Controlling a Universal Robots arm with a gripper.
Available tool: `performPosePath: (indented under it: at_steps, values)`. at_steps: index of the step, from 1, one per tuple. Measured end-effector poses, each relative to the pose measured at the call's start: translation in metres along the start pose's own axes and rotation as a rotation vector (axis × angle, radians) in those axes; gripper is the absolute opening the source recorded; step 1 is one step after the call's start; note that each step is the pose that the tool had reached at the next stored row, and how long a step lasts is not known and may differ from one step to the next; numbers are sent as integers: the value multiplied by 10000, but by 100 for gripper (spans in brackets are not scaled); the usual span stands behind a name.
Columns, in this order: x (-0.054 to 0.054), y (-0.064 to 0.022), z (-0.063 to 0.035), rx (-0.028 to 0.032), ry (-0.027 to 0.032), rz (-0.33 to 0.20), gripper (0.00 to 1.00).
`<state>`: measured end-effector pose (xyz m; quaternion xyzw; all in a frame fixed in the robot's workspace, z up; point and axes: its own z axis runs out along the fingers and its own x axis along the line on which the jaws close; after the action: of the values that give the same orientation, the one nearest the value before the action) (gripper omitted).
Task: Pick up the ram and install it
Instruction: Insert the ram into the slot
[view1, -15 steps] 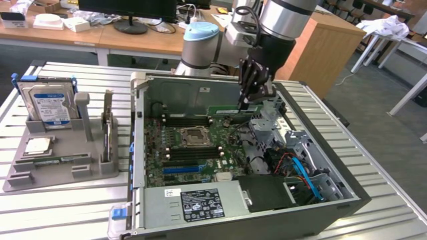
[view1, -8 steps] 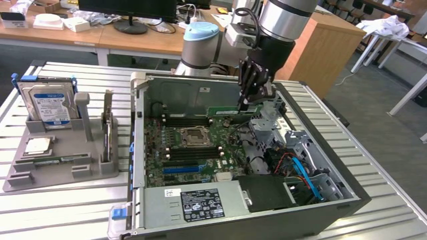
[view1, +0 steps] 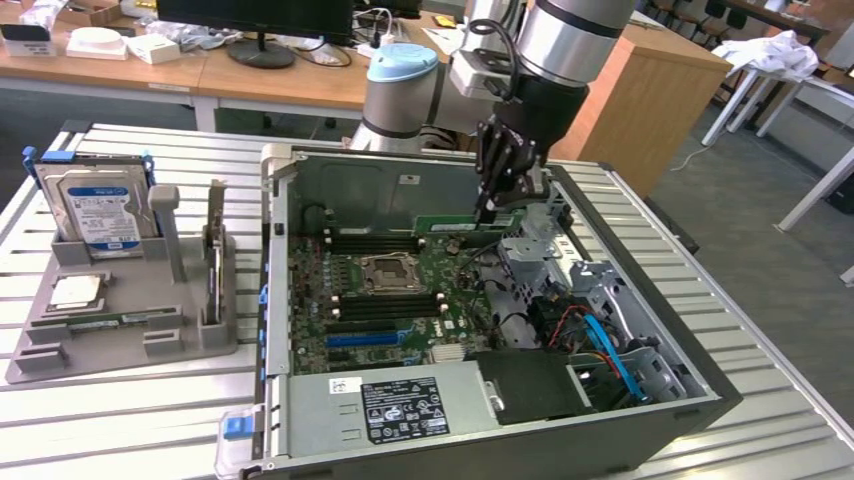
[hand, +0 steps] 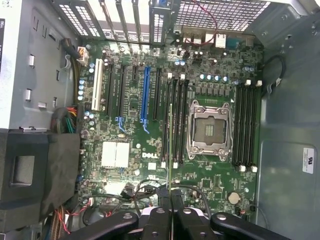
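Exterior view: one gripper (view1: 497, 208) clamps one ram (view1: 454, 226).

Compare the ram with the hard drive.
The ram is a thin green stick; the hard drive is a silver box with a blue-white label. The ram is clamped in the gripper over the motherboard; the hard drive stands upright in the grey holder. Neither is installed.
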<state>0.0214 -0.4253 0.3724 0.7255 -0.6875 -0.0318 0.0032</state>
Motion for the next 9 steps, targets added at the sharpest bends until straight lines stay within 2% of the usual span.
performPosePath:
  at_steps: [9]
  values:
    - [2, -2, 36, 0, 0, 3, 12]
